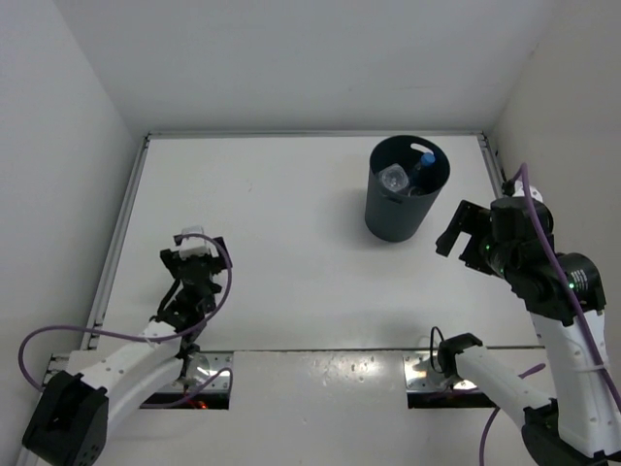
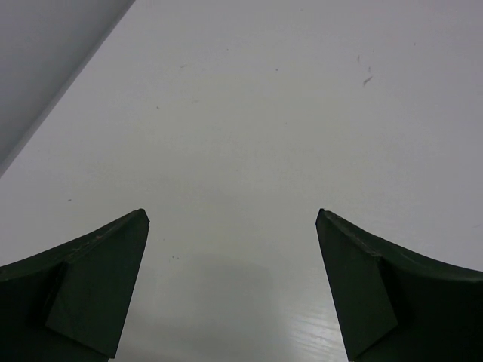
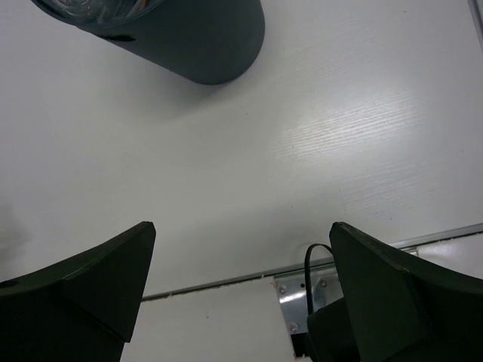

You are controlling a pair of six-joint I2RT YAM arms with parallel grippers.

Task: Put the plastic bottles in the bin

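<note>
Plastic bottles inside bin, well apart from both wide-spread jaws

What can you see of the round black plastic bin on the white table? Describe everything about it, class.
The round black plastic bin is a smooth, slightly tapered bucket, wider at its open rim than at its base. It stands upright on the white table, towards the far right corner. Inside lie small clear crinkled plastic bottles, one of them blue-capped. Only the table beneath and those bottles touch it.
</note>
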